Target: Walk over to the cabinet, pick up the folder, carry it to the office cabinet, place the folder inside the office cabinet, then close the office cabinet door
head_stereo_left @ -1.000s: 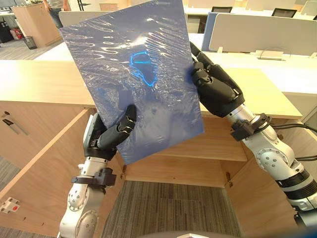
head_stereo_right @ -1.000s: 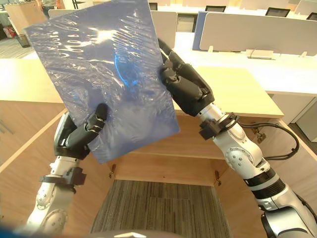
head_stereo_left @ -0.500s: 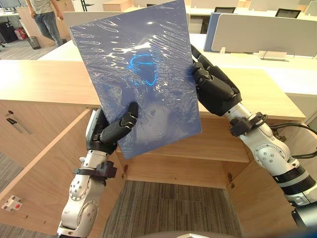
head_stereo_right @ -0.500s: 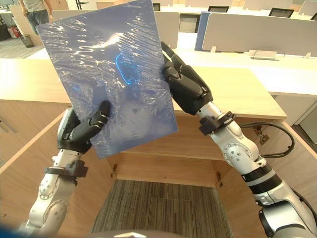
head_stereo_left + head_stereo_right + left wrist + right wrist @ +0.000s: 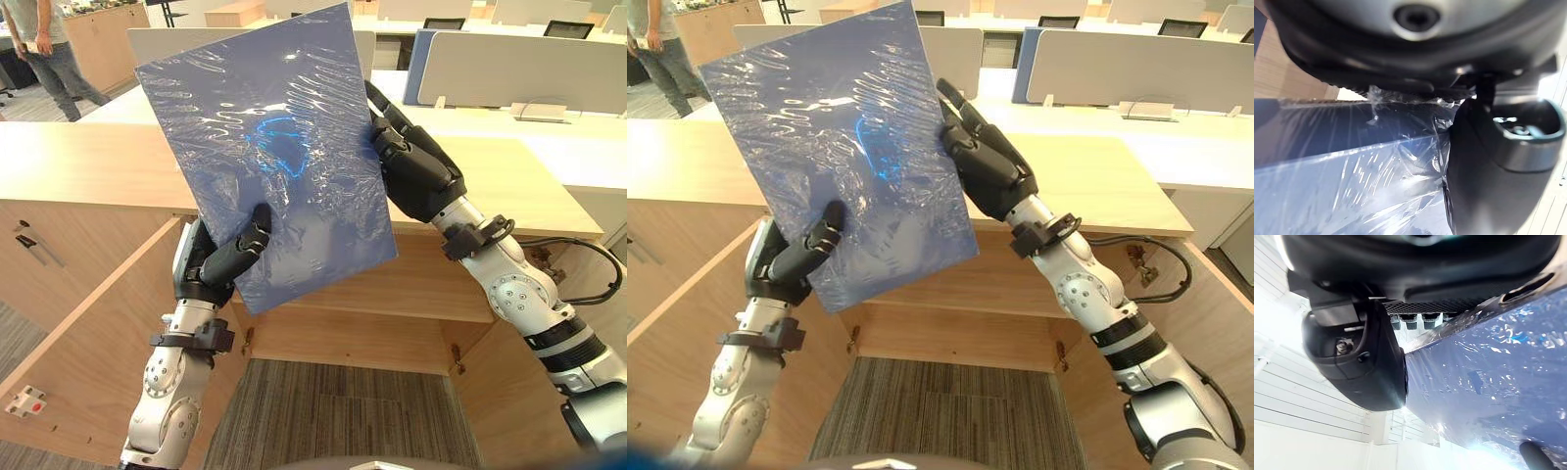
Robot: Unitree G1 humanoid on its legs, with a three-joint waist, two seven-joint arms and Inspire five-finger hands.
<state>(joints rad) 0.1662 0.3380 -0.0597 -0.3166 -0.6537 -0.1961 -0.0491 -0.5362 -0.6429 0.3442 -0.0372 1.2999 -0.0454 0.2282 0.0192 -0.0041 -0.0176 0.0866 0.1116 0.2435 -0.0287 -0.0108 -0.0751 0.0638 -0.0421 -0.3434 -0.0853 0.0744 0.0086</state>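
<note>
Blue folder (image 5: 274, 147) held upright, left hand (image 5: 220, 264) pinching lower edge; right hand (image 5: 416, 176) open at side edge

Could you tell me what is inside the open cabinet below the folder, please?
A bare wooden shelf shows inside the cabinet. The blue folder, gripped by the left hand, hides the shelf's left part.

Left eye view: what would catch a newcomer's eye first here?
The big, glossy blue folder is held up tilted in the middle of the view, in front of the office cabinet. The left hand pinches its lower edge and the right hand is open at its right edge. Below it the cabinet stands open with a shelf inside, and a person walks at the far upper left.
</note>
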